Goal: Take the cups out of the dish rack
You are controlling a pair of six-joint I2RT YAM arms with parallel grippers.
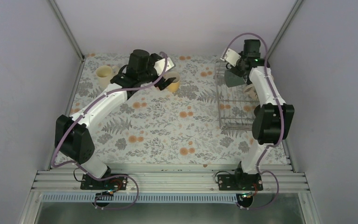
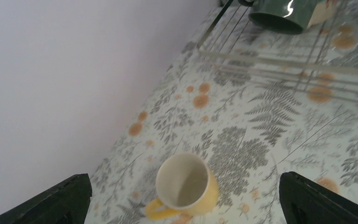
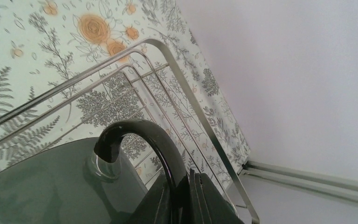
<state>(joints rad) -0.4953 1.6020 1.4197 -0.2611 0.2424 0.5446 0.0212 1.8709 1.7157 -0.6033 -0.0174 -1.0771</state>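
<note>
My right gripper (image 1: pixel 233 70) is shut on the handle (image 3: pixel 142 140) of the dark teal-green cup (image 1: pixel 236 79) and holds it tilted over the far end of the wire dish rack (image 1: pixel 233 122). The right wrist view shows the cup's body (image 3: pixel 37 186) and the rack's wires (image 3: pixel 168 65) below. My left gripper (image 1: pixel 167 74) is open. Its fingers (image 2: pixel 60 200) stand wide in the air, well above the yellow cup (image 2: pixel 186 189), which stands upright on the table (image 1: pixel 173 84). A cream-white cup (image 1: pixel 105 74) stands at the far left.
A cream object (image 1: pixel 251 89) shows in the rack, partly hidden by the right arm. The held green cup (image 2: pixel 279 11) and rack wires (image 2: pixel 279 63) show in the left wrist view. Grey walls close in the flower-patterned table (image 1: pixel 168 135) on three sides.
</note>
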